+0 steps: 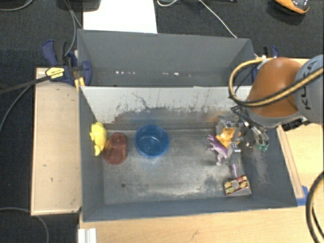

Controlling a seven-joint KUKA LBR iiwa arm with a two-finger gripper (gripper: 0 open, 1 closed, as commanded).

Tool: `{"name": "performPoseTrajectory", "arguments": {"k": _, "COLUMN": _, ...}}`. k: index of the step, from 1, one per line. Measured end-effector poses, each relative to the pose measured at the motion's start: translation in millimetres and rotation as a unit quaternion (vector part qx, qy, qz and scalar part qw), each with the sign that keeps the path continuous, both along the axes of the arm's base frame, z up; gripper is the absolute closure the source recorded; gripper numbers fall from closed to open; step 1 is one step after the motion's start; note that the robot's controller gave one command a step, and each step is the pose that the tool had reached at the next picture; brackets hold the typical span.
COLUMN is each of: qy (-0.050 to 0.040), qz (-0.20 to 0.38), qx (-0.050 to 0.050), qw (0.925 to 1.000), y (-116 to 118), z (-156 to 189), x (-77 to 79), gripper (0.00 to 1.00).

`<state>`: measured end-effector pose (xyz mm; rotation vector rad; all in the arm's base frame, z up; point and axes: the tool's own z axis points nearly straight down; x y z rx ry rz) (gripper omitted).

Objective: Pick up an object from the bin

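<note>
Bin [172, 178], grey metal.
- Front right: small brown-and-gold packet [237, 186], lying flat by itself.
- Behind it: purple toy figure [219, 149], with an orange-yellow piece [226, 133] at its far side, possibly part of the same toy.
- Gripper [236, 138]: low over this pair, masking their right edge; its opening cannot be told.
- Left, well apart: blue bowl [152, 140], dark red cup [116, 148], yellow toy [97, 137] against the cup.

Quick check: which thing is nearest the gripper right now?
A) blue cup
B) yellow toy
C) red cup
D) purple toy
D: the purple toy lies right beside the gripper on the right, while the blue cup, red cup and yellow toy sit toward the left.
</note>
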<state>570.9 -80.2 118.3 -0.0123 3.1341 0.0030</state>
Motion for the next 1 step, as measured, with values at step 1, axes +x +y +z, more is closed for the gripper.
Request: {"name": "performPoseTrajectory", "arguments": {"k": 1, "qy": -0.0015, "qz": 0.170, "qx": -0.002, "qw": 0.9854, "y": -10.0, "z": -16.0, "x": 7.7, "gripper": 0.00}}
